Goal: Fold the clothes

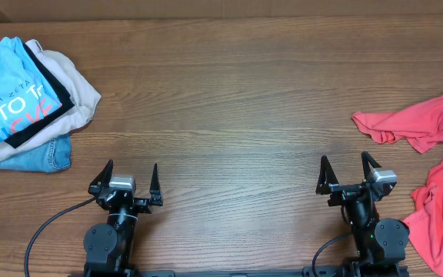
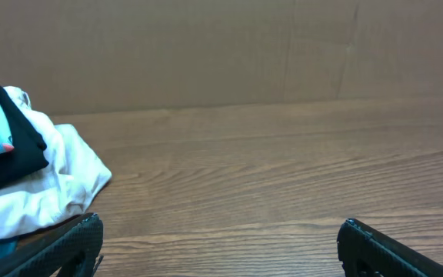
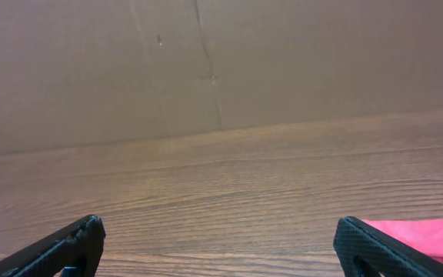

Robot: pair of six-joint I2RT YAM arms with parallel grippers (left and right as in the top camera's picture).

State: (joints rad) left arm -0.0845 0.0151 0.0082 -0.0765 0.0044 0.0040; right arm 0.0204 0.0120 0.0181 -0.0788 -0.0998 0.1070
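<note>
A big brown wooden table point(image 1: 229, 100) fills the view from above. The red T-shirt point(image 1: 429, 123) lies in a crumpled heap at the right edge of the table, and part of it runs off the side of the picture. It is not folded. It is bunched up and wrinkly, with one part higher up along the right edge and another part lower down, next to the base of the right arm. The right claw point(image 1: 344, 163) sits near the front of the table, close to the red T-shirt but not touching it. Its two black fingers point(image 3: 375, 254) are spread wide apart, with only bare wood between them. In its own camera, a bit of red cloth peeks in at the bottom right corner. The left claw point(image 1: 131, 169) sits near the front on the other side, well apart from the red T-shirt. Its fingers are spread wide too, and they hold nothing. In the far left corner is a pile of other clothes. A light-blue T-shirt point(image 1: 10, 85) with white and red letters is on top, with something black point(image 1: 56, 88) under it. There is also a beige piece point(image 1: 81, 88) and some blue jean cloth point(image 1: 41, 155) at the bottom. A brown cardboard wall point(image 2: 206, 46) stands behind the table.
</note>
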